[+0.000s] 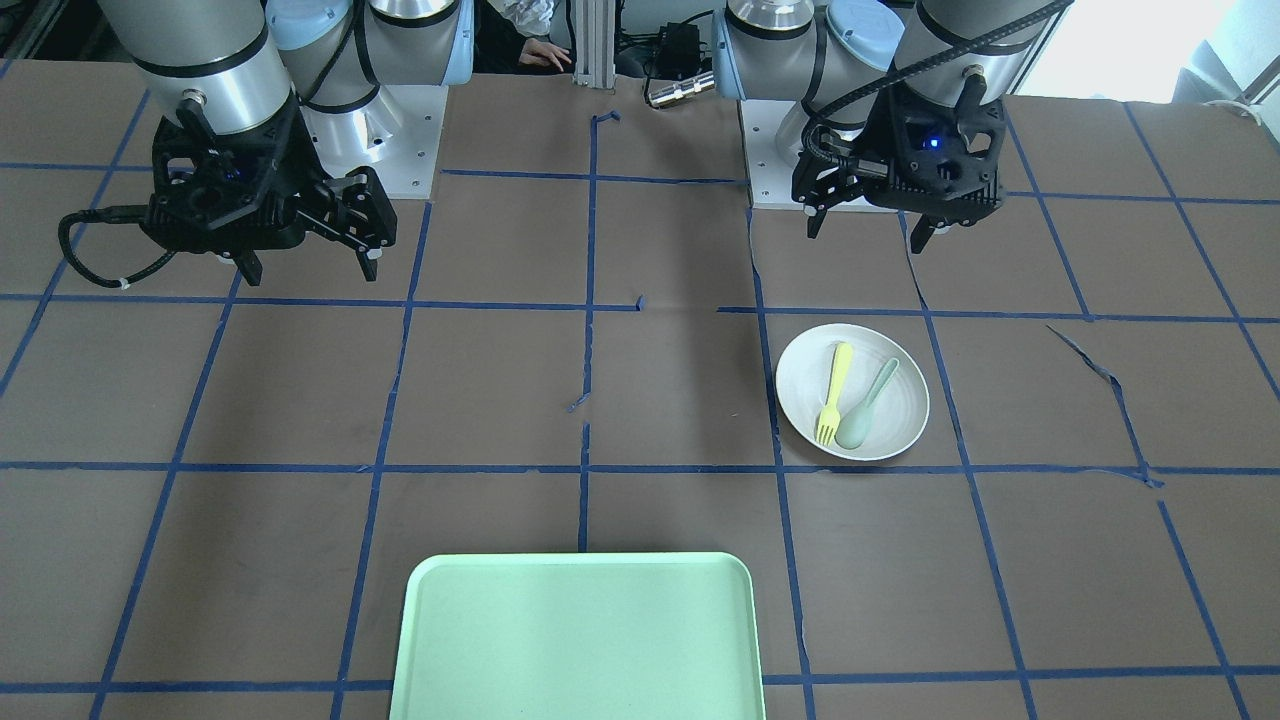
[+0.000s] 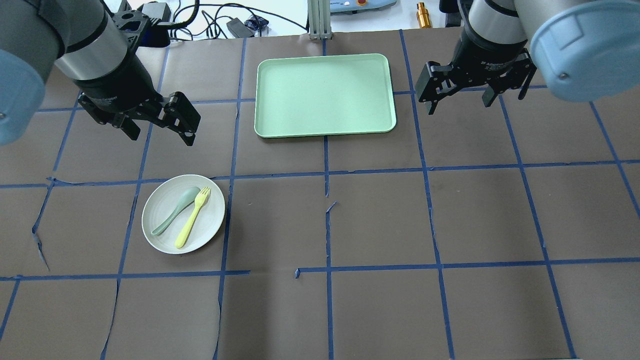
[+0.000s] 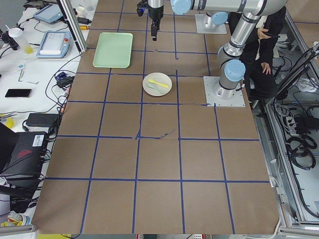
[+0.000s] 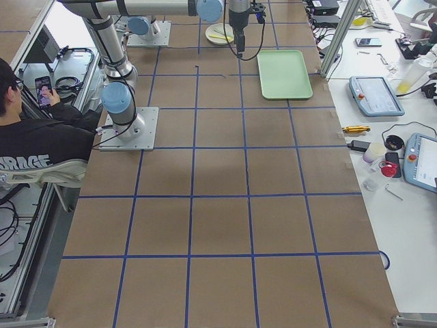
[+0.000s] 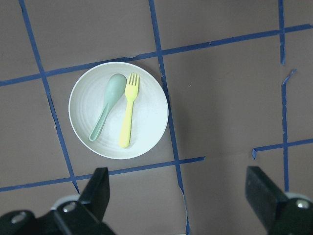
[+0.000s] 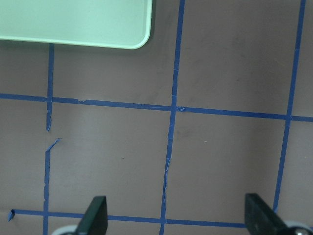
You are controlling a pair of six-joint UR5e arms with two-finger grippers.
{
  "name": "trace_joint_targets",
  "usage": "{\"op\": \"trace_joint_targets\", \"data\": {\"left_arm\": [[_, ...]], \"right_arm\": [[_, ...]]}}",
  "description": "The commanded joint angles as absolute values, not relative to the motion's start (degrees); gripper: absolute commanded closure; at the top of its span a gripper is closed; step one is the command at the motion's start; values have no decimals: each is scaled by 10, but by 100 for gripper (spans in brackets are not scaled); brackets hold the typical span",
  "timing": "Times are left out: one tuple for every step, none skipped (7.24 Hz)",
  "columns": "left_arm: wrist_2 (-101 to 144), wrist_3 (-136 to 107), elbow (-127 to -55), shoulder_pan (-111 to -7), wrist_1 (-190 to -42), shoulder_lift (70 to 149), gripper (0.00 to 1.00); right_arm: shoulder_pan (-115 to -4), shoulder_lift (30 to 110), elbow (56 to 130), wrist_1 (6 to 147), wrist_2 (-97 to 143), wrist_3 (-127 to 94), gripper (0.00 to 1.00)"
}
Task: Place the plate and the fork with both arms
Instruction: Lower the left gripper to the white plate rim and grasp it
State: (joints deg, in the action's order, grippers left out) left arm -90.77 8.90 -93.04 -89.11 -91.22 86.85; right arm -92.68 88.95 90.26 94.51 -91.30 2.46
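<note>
table: brown paper | blue tape grid | side bench: white, cluttered

The left gripper and right gripper hang raised, pointing straight down. Both have jaws spread wide and empty

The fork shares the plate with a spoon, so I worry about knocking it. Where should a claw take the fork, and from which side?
Grip the fork at its handle end, from straight above with the nearer left claw, closing across the handle. Its tines lie close to the spoon, but the handles splay apart, likely leaving room.
</note>
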Motion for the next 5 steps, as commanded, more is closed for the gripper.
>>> {"op": "trace_joint_targets", "data": {"left_arm": [[-914,116,-965,-827,-904,878,0],[-914,165,-995,-790,-894,889,0],[-915,215,-1027,-756,-854,909,0],[-914,263,-1062,-725,-789,932,0],[-914,277,-1099,-706,-706,955,0]], "right_arm": [[-927,889,903,945,-912,25,0],[-927,889,904,945,-911,25,0],[-927,889,904,945,-908,25,0],[-927,889,904,945,-909,25,0],[-927,889,904,945,-909,25,0]]}}
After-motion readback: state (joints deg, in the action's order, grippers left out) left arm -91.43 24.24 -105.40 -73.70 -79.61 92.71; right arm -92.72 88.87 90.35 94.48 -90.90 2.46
